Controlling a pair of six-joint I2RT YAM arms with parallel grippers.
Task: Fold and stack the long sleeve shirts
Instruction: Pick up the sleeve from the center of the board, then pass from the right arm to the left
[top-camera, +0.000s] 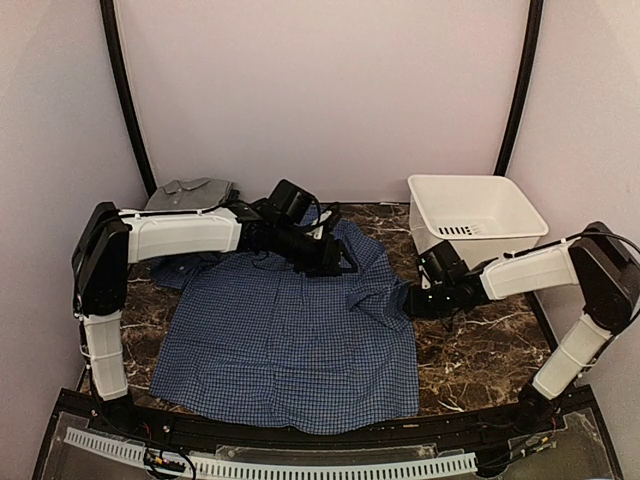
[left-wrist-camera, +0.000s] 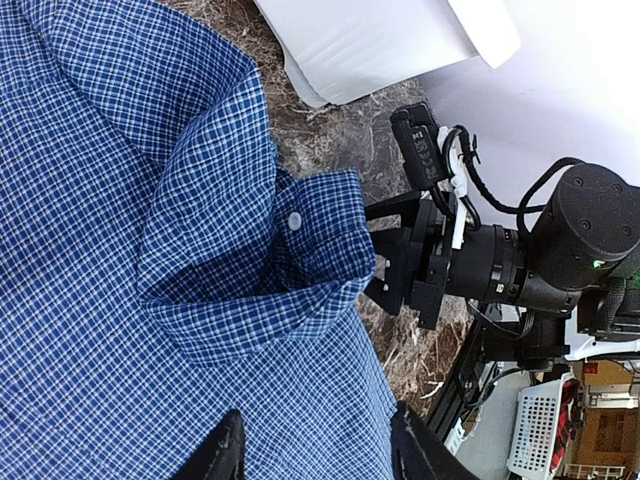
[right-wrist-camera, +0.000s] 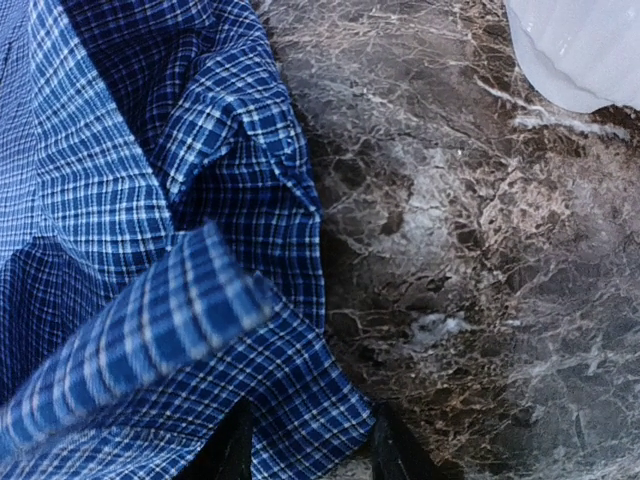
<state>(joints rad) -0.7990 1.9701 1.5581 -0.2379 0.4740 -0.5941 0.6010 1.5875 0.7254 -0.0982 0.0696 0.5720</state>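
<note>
A blue checked long sleeve shirt (top-camera: 280, 340) lies spread on the marble table (top-camera: 480, 350). A plain grey shirt (top-camera: 190, 192) lies folded at the back left. My left gripper (top-camera: 340, 262) reaches over the blue shirt's upper right part; in the left wrist view it (left-wrist-camera: 318, 440) stands open with flat checked cloth between its fingers. My right gripper (top-camera: 412, 298) sits at the shirt's right edge by the raised, buttoned cuff (left-wrist-camera: 320, 215). In the right wrist view its jaws (right-wrist-camera: 312, 450) stand apart on either side of a sleeve corner (right-wrist-camera: 320, 405).
A white plastic tub (top-camera: 475, 215) stands at the back right, close behind the right arm (top-camera: 530, 270). Bare marble (right-wrist-camera: 470, 260) shows to the right of the sleeve. Curtain walls close in the back and both sides.
</note>
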